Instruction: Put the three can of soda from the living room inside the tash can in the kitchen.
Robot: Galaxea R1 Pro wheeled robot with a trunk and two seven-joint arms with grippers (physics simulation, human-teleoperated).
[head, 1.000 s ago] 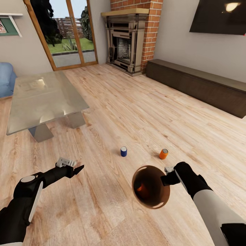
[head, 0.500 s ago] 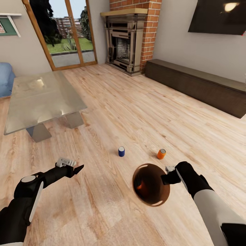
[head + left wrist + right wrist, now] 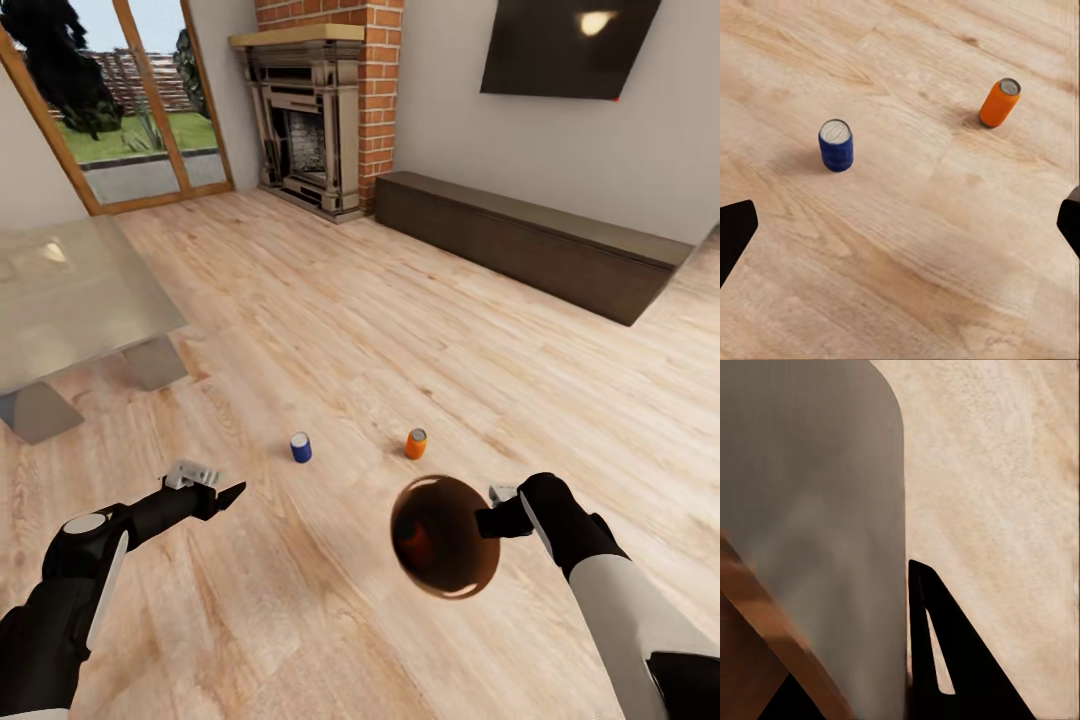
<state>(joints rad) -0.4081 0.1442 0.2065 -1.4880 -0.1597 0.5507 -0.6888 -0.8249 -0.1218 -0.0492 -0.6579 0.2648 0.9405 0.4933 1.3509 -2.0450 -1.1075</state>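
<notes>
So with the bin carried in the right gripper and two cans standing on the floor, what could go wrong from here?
The trash can hangs tilted from the right gripper by its rim, with an orange can seemingly inside; more tilt might spill it. The blue can and the other orange can stand upright on the floor, so an off-centre approach by the open left gripper could topple and roll them.

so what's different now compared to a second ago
Mostly the view: the camera has swung right, so the fireplace, glass table and both floor cans slide left in the picture, without moving on the floor. The right pincer still holds the bin, an orange shape inside it. The left pincer stays open and empty. The blue can and orange can remain upright on the floor.
</notes>
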